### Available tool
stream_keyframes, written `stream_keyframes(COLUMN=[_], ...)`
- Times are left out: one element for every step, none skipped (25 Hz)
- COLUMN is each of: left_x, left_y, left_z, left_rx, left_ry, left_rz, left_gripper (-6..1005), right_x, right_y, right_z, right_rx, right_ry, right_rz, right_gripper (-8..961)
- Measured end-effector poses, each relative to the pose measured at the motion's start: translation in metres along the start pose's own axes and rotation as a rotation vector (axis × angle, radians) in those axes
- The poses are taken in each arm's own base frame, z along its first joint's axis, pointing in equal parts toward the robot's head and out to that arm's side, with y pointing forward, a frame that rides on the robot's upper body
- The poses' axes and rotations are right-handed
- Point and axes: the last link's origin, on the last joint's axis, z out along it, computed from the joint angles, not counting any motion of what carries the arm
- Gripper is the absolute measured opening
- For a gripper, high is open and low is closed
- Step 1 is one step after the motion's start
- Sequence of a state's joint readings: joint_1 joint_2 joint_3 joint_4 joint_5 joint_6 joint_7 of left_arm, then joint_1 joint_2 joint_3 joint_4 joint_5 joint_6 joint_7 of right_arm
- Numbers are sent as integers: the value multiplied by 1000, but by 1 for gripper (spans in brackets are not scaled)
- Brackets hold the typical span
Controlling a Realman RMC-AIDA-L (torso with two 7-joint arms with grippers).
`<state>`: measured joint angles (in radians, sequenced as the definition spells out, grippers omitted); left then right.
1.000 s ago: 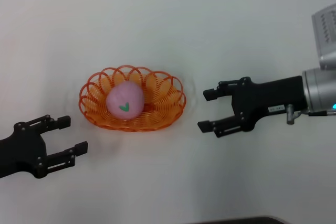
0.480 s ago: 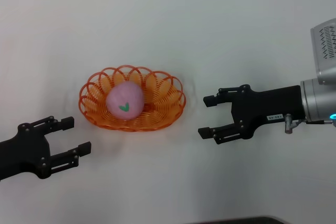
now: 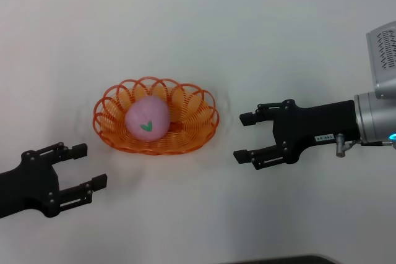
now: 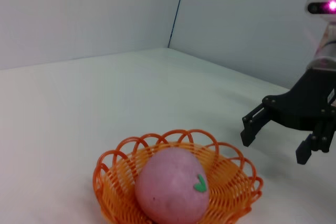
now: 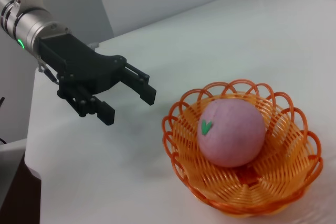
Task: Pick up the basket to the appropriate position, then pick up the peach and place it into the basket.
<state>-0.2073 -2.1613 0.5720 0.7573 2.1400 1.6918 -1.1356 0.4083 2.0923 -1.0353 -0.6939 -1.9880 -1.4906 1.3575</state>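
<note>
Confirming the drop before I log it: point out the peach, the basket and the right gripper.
peach [image 3: 147, 117]: head view, middle of the pink fruit.
basket [image 3: 199, 100]: head view, scalloped rim on the robot's right side.
right gripper [image 3: 242, 136]: head view, midway between its open fingertips.

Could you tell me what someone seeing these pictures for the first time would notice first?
The eye goes straight to the orange basket in the middle of the white table, with the pink peach sitting inside it, green leaf mark facing the camera. Flanking it are two black grippers, both open and empty: the left gripper low beside the basket's near left, the right gripper level with it on the other side.
</note>
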Motion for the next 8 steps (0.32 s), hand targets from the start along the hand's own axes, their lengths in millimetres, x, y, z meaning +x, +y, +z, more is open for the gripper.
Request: stream_keyframes(left_x=[-1, -1, -2, -2, -3, -3, -3, -3], left_y=[0, 1, 1, 1, 1, 1, 1, 1], left_z=[0, -1, -1, -1, -2, -2, -2, -2], left_rx=[0, 1, 3, 3, 3, 3, 3, 3], left_ry=[-1, -3, -3, -4, -5, -6, -7, -7], left_rz=[3, 5, 6, 5, 4, 4, 3, 3], left_gripper=[740, 740, 740, 740, 741, 741, 741, 741], right_x=[0, 0, 0, -1, -1, -1, -2, -2], right_y=[0, 0, 0, 0, 0, 0, 0, 0], right_z=[0, 0, 0, 0, 0, 0, 0, 0], right_rx=[-1, -1, -1, -1, 0, 0, 1, 1], right_ry=[0, 0, 0, 0, -1, -2, -5, -9], right_rz=[0, 0, -1, -2, -3, -3, -4, -4], right_gripper=[866, 866, 866, 866, 866, 866, 866, 866])
